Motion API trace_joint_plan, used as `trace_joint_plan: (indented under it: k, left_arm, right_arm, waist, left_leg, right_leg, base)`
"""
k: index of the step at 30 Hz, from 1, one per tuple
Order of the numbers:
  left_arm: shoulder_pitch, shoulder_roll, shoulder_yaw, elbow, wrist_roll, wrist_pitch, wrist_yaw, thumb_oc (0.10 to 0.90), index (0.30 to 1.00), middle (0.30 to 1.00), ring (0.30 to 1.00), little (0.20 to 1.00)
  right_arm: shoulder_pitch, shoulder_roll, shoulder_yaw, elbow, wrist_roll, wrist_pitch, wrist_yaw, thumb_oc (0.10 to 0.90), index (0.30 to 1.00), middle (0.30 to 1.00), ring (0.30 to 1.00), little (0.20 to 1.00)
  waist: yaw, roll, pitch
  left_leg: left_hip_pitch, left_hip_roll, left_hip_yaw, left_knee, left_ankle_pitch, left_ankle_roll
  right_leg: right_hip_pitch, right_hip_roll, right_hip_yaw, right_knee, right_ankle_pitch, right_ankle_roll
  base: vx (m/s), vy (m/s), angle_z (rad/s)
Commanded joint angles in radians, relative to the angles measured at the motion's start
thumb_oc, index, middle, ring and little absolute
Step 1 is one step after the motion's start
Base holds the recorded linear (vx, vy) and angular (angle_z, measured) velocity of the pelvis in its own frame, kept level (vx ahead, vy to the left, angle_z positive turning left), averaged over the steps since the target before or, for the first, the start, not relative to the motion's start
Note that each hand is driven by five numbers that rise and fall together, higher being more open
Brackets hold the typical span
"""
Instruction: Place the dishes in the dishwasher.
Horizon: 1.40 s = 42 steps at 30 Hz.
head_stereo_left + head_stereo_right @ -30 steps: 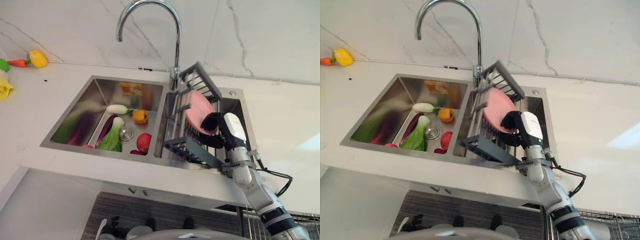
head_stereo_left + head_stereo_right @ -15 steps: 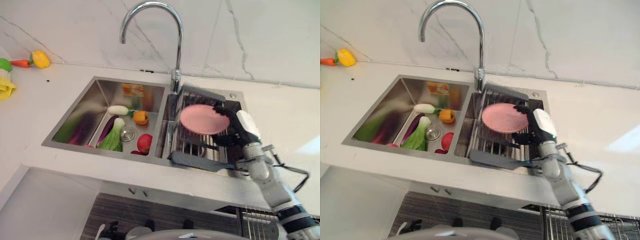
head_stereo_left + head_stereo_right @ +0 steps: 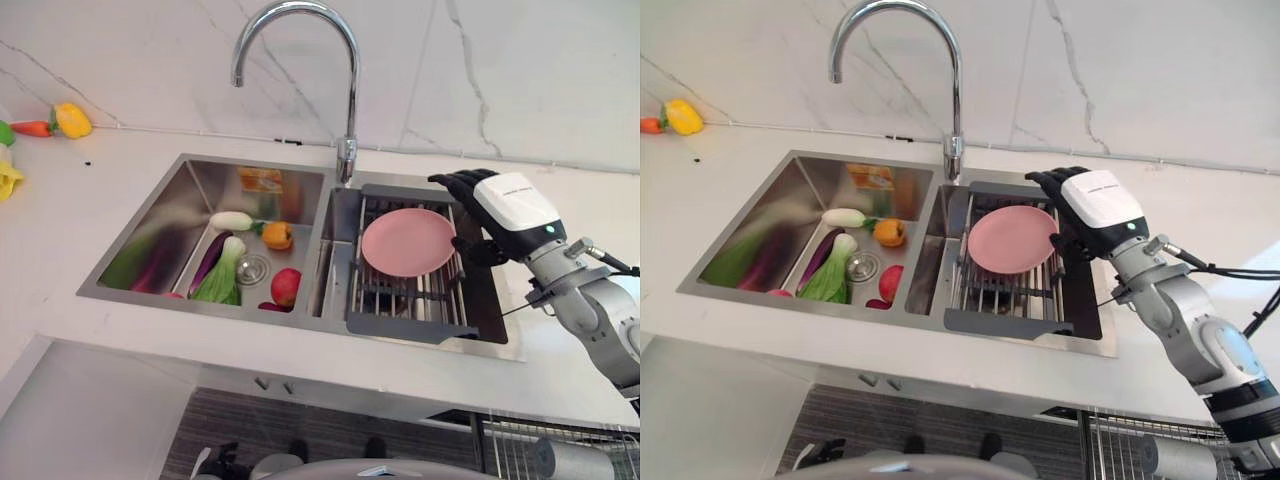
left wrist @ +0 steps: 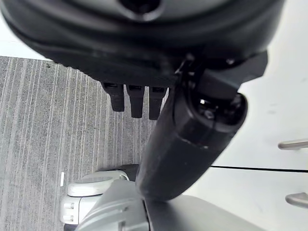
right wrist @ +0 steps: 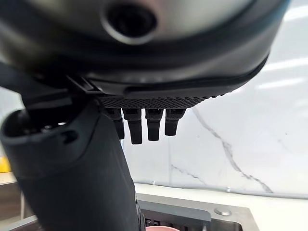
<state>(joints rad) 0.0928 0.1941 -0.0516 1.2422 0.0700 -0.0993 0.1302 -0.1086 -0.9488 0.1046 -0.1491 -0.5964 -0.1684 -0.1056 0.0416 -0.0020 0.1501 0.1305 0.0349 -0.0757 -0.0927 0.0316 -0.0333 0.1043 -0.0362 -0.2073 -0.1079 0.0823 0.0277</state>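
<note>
My right hand [image 3: 505, 212] sits at the frame's right, fingers straight and holding nothing. The pink plate [image 3: 407, 241] lies flat on the grey rack [image 3: 412, 320] just to its left, seemingly touching my thumb. My left hand [image 4: 192, 120] hangs idle, relaxed.

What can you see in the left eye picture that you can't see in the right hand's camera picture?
The left eye view alone shows the faucet, the sink with its vegetables, and the whole pink plate lying flat on the dish rack. The right wrist view alone shows the right hand from underneath, fingers straight, holding nothing. Both share the marble wall, rack and plate.
</note>
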Motion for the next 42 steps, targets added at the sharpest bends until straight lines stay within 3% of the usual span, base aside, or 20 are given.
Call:
trace_joint_plan:
  k: [1, 15, 28, 29, 42]
  left_arm:
    - [-0.049, 0.018, -0.041, 0.076, 0.013, -0.011, -0.009, 0.8, 0.9, 0.9, 0.9, 0.9]
    - [-0.036, 0.021, -0.028, 0.065, -0.012, -0.019, -0.036, 0.8, 0.9, 0.9, 0.9, 0.9]
    - [-0.038, 0.022, -0.031, 0.055, -0.012, -0.018, -0.05, 0.8, 0.9, 0.9, 0.9, 0.9]
    - [-0.039, 0.022, -0.033, 0.058, -0.011, -0.017, -0.046, 0.8, 0.9, 0.9, 0.9, 0.9]
    - [-0.041, 0.017, -0.043, 0.065, -0.005, -0.02, -0.025, 0.8, 0.9, 0.9, 0.9, 0.9]
  right_arm:
    - [-0.129, -0.029, -0.072, -0.097, 0.003, -0.012, -0.058, 0.8, 0.9, 0.9, 0.9, 0.9]
    - [0.035, 0.059, -0.139, -0.199, 0.319, -0.052, 0.092, 0.8, 0.9, 0.9, 0.9, 0.9]
    - [0.027, 0.036, -0.053, -0.093, 0.161, -0.029, 0.118, 0.8, 0.9, 0.9, 0.9, 0.9]
    - [0.009, 0.038, -0.031, -0.056, 0.103, -0.022, 0.099, 0.8, 0.9, 0.9, 0.9, 0.9]
    - [-0.069, 0.117, 0.076, 0.063, -0.044, -0.004, 0.007, 0.8, 0.9, 0.9, 0.9, 0.9]
  waist:
    - [0.015, -0.044, -0.032]
    - [-0.002, -0.041, -0.03]
    - [-0.005, -0.031, -0.023]
    - [-0.002, -0.03, -0.022]
    - [0.015, -0.028, -0.02]
  left_leg:
    - [-0.026, 0.062, 0.023, 0.005, -0.053, -0.068]
    - [-0.026, 0.063, 0.032, 0.005, -0.051, -0.068]
    - [-0.022, 0.064, 0.038, 0.005, -0.052, -0.067]
    - [-0.023, 0.063, 0.037, 0.005, -0.052, -0.067]
    - [-0.025, 0.06, 0.026, 0.005, -0.052, -0.064]
  right_leg:
    - [0.063, -0.101, -0.016, 0.021, -0.144, 0.083]
    - [0.059, -0.1, -0.007, 0.021, -0.144, 0.081]
    - [0.059, -0.101, -0.003, 0.021, -0.144, 0.08]
    - [0.059, -0.102, -0.004, 0.021, -0.144, 0.08]
    - [0.067, -0.103, -0.014, 0.021, -0.148, 0.079]
  base:
    - [0.0, 0.0, 0.0]
    - [0.0, -0.001, -0.01]
    - [0.0, 0.0, 0.0]
    - [0.0, 0.0, 0.0]
    - [0.0, 0.0, 0.0]
